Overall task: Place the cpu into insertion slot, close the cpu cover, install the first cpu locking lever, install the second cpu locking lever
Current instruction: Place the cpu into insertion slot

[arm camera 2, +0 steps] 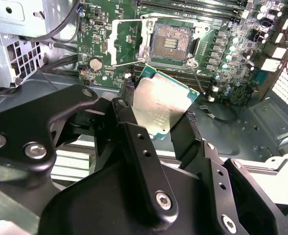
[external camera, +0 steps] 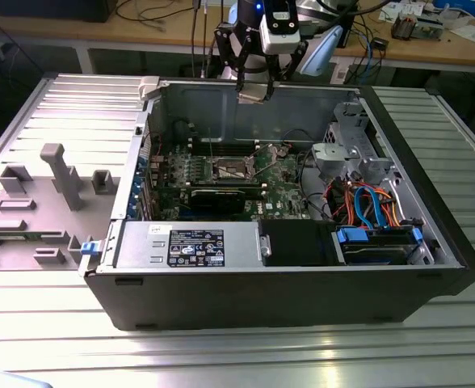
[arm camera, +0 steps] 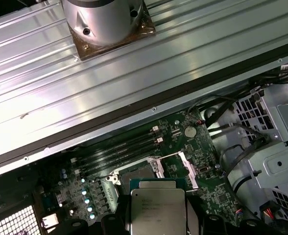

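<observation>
Ribbed aluminium counter [external camera: 221, 356] carries everything. At the exterior view's left sits a grey plastic fixture [external camera: 52, 182]. Mid-frame is an open computer case [external camera: 302, 283] lying on its side, green board inside. The insertion slot [arm camera 2: 172, 41] is bare, dark centre exposed, and the cpu cover [arm camera 2: 144, 44] is swung open just beside it, so nothing is seated yet. Upper middle of the exterior view: the hand [external camera: 252, 87] hangs over the case's far wall, well above the board, with the arm coming down from the top edge and the wrist pointing roughly downward. The hand is clamped on the cpu [arm camera 2: 159, 106], with black fingers [arm camera 2: 192, 134] pinching two opposite edges and the silver top facing the second wrist camera, a bit tilted. In both wrist views the chip sits off to one side of the slot, not over it. Judgement: the chip is light, thin and stiff, with a slick metal lid and a delicate underside, so the edge grip is the right hold and only light squeeze is needed. Toward the exterior view's right are a grey drive cage [external camera: 355, 153] and orange and blue cables [external camera: 375, 202].
</observation>
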Motion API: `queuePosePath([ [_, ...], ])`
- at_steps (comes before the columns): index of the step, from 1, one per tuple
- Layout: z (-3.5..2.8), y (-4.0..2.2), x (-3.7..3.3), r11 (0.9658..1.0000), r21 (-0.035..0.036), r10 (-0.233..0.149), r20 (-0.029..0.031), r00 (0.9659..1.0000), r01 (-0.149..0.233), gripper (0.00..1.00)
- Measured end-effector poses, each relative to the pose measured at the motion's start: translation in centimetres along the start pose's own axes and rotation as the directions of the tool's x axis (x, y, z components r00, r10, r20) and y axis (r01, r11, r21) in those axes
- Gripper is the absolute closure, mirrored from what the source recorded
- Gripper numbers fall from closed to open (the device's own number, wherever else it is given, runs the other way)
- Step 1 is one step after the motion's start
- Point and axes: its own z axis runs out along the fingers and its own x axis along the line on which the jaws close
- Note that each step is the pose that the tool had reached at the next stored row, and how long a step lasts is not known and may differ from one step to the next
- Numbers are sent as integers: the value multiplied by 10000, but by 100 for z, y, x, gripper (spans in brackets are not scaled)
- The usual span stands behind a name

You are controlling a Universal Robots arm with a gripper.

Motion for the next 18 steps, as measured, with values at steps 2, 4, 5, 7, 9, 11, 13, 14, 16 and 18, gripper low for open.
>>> queuePosePath([
  [2, 0, 0, 0, 10000, 0, 1, 0, 10000, -1, 46],
  [4, 0, 0, 0, 10000, 0, 1, 0, 10000, -1, 46],
  [5, 0, 0, 0, 10000, -1, 52, 5, 10000, -52, 46],
  [7, 1, 0, 0, 9996, -4, 288, 26, 9996, -288, 46],
  [9, 2, 0, 0, 9987, -9, 507, 45, 9987, -507, 46],
  [11, 4, 0, 0, 9974, -14, 725, 63, 9973, -725, 46],
  [13, 4, -1, 0, 9971, -15, 758, 66, 9971, -758, 46],
  [14, 4, -1, 1, 9970, -15, 768, 67, 9970, -768, 46],
  [16, 4, -1, 1, 9970, -16, 776, 68, 9970, -776, 46],
  [18, 4, -1, 1, 9970, -16, 777, 68, 9970, -777, 46],
])
